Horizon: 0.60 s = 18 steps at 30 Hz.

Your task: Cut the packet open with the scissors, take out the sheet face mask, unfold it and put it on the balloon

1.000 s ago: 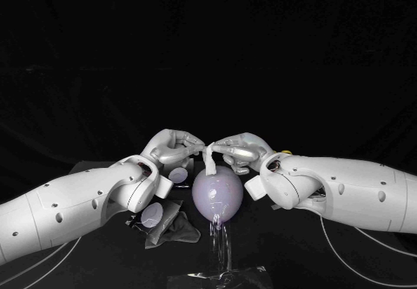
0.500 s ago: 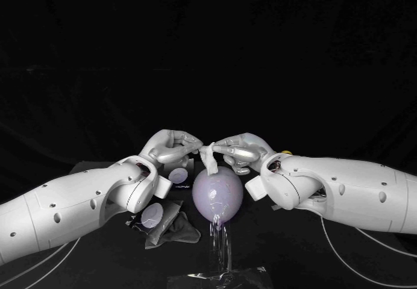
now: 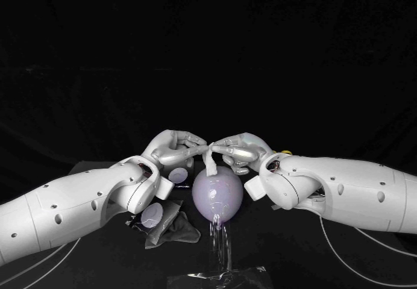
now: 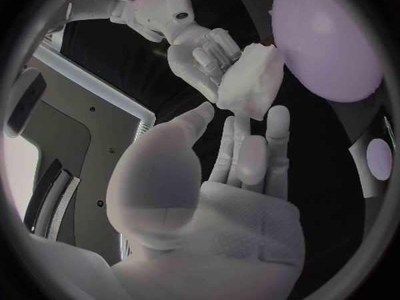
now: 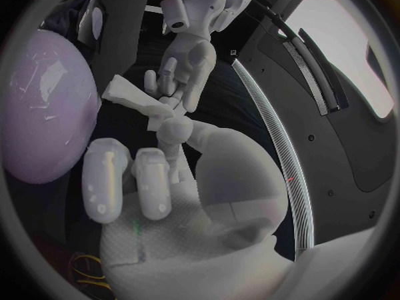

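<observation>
Right above the balloon [image 3: 217, 192], at its 12 o'clock, the sheet face mask [image 3: 210, 159] is held as a narrow folded white strip, not yet opened out. It's pinched only by the right hand [image 3: 239, 149] at roughly 1 o'clock; the left hand's thumb and fingers are apart at roughly 11 o'clock. Fingertips of both are brought together at the strip's top end. The lower end hangs down to the balloon's top. Whether it's actually touching can't be told.

What could go wrong from here, just a guess: the layers are probably stuck to each other, so if they're pulled apart too hard the sheet could get torn. It could also be yanked out of the pinch and dropped as a wad beside the balloon. The balloon seems to be propped only on a clear stand [image 3: 224, 276] at its 6 o'clock, so it could easily be tipped or shoved sideways if it's pressed by the fingers.

As for containers, a crumpled grey thing at the balloon's 7 o'clock is taken to be the packet [image 3: 178, 230]. What's left inside can't be made out, but the mask is clearly out of it.
</observation>
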Available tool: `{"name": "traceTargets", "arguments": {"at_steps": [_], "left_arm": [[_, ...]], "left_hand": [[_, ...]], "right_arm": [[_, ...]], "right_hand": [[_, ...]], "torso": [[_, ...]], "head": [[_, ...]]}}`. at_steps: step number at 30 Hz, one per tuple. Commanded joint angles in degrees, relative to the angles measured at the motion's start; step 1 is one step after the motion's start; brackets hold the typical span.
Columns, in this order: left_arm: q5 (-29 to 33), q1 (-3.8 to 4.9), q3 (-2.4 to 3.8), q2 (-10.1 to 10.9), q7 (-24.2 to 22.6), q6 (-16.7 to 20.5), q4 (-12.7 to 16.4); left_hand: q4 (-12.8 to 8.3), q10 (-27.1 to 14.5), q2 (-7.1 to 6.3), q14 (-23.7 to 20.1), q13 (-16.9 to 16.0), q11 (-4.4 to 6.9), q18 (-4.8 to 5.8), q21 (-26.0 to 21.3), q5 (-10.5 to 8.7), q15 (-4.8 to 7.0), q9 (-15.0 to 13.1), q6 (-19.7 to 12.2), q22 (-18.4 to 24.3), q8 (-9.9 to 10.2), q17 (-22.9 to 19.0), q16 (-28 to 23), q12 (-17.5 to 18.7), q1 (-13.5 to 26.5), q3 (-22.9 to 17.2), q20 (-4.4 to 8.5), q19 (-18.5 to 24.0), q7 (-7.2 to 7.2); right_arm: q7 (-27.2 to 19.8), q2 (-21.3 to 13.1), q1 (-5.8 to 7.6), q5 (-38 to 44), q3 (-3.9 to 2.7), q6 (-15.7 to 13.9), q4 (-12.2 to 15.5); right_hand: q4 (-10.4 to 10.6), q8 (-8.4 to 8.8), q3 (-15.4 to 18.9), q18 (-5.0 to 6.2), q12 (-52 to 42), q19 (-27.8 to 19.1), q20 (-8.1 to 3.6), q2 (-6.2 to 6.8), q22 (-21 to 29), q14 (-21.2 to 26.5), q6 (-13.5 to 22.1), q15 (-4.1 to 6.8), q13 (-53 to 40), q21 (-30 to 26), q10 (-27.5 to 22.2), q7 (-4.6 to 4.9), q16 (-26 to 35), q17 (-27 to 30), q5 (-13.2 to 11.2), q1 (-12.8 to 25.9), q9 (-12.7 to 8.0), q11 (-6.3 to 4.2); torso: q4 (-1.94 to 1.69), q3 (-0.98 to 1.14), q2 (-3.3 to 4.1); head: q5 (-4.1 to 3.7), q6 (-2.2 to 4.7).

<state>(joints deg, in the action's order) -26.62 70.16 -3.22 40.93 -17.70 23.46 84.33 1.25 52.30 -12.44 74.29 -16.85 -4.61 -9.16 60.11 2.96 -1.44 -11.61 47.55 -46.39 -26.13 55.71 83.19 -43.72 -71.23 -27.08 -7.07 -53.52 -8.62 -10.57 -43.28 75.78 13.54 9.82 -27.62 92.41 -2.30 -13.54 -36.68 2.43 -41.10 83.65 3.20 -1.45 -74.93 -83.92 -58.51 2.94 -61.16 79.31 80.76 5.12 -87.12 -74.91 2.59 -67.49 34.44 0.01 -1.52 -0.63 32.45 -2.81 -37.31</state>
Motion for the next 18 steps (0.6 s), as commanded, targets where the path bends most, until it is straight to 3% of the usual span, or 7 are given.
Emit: {"name": "traceTargets", "arguments": {"at_steps": [1, 16, 18], "left_arm": [[-1.3, 0.08, 0.07, -0.1, -0.2, -1.4, 0.1], [-2.1, 0.08, 0.07, -0.4, 0.5, -2.0, -0.2], [-2.2, 0.08, 0.07, -0.5, 0.6, -2.1, -0.3]], "left_hand": [[-0.2, -0.2, 0.13, -0.5, 0.1, -0.29, -0.82, -0.4, -0.17, 0.02, 0.1, 0.3, 0.1, 0.3, 0.0, -0.3, 0.3, -0.9, 0.3, 0.02, 0.3, -0.11], [-0.9, 0.6, 1.70, -0.3, 0.1, 0.27, -0.79, 0.0, -0.17, 0.43, 0.1, 2.5, -0.5, -0.3, 0.7, 0.1, 0.3, -3.1, -0.2, 0.05, -0.3, 0.53], [-1.1, 1.0, 2.38, 0.1, 0.1, 0.49, -0.69, 0.4, -0.17, 0.59, 0.0, 3.4, -1.0, -0.6, 1.3, 0.4, 0.1, -3.8, -0.5, 0.14, -0.8, 0.76]], "right_arm": [[-0.5, 0.1, -0.01, 0.7, -0.03, 0.7, 0.1], [-0.6, 0.0, -0.04, 0.8, -0.03, 1.0, 0.8], [-0.6, -0.1, -0.04, 0.8, -0.03, 1.0, 1.0]], "right_hand": [[-0.1, -2.19, -0.2, 0.01, 0.0, 0.7, -0.13, -0.59, -11.9, -4.9, -1.0, 0.44, -0.1, 0.1, 0.2, -0.60, -0.3, -11.6, 0.2, 0.1, 3.0, -0.01], [-0.1, -2.19, -0.2, 0.01, 0.0, 0.7, -0.13, -0.59, -11.9, -4.9, -1.0, 0.44, -0.1, 0.1, 0.2, -0.60, -0.3, -11.6, 0.2, 0.1, 3.0, -0.01], [-0.1, -2.19, -0.2, 0.01, 0.0, 0.7, -0.13, -0.59, -11.9, -4.9, -1.0, 0.44, -0.1, 0.1, 0.2, -0.60, -0.3, -11.6, 0.2, 0.1, 3.0, -0.01]], "torso": [[0.01, 0.02, -0.01], [-0.01, 0.00, 0.02], [-0.01, -0.01, 0.02]], "head": [[-0.03, 0.04], [0.02, -0.05], [0.02, -0.05]]}}
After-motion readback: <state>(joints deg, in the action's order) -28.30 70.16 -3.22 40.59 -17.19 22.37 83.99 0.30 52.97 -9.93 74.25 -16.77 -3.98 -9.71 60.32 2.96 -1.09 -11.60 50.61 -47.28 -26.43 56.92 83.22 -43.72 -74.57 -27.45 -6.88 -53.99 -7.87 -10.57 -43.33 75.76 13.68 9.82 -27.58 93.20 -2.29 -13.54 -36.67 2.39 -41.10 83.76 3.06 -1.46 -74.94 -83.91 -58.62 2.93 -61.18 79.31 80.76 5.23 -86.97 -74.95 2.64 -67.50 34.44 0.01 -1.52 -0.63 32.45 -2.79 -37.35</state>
